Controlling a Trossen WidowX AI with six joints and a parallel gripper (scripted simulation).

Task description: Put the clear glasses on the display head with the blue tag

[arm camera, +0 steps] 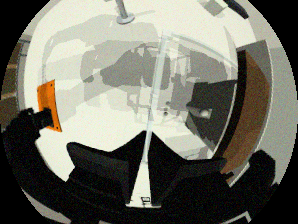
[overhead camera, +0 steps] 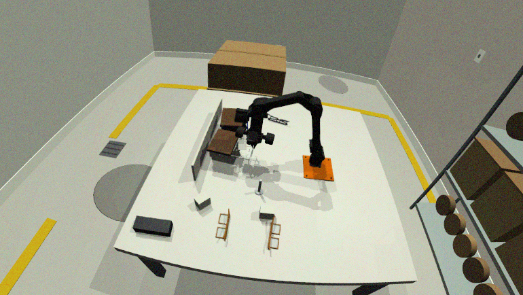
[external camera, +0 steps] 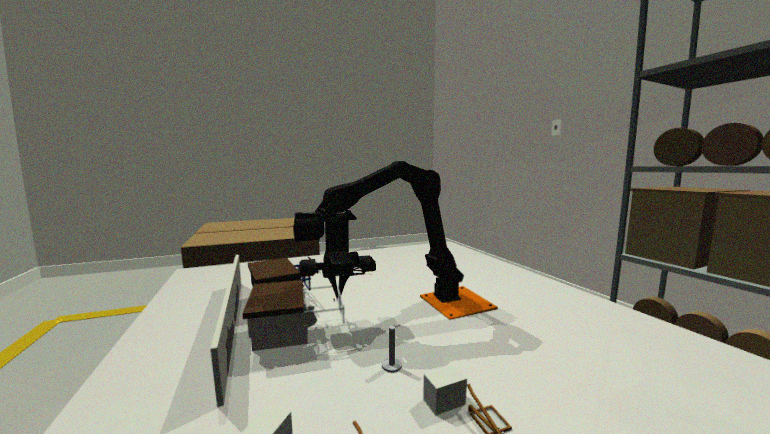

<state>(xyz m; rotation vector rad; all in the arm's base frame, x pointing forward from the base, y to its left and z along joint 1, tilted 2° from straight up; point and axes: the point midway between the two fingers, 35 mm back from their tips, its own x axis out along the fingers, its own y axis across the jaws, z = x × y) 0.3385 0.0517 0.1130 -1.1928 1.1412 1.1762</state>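
Observation:
My gripper [overhead camera: 253, 146] [external camera: 338, 297] [arm camera: 147, 133] points down, shut on the front frame of the clear glasses [external camera: 341, 309] [arm camera: 159, 75], which hang above the table. Their thin temples reach left towards the near display head [overhead camera: 223, 141] [external camera: 279, 331] [arm camera: 252, 115], a dark grey form with a flat brown top. In the wrist view its nose-like bump points at the glasses. Whether the temples touch the head is unclear. The far display head [overhead camera: 229, 117] [external camera: 271, 269] stands behind, partly hidden by the arm. A bit of blue shows beside it; I cannot tell whether it is a tag.
A thin upright panel [overhead camera: 207, 141] [external camera: 228, 328] stands left of the heads. A short post [overhead camera: 259, 186] [external camera: 392, 345] stands in front of the gripper. Two brown-framed glasses [overhead camera: 227, 225] [overhead camera: 270, 234], a black box [overhead camera: 153, 226] and dark glasses [overhead camera: 279, 119] lie on the table.

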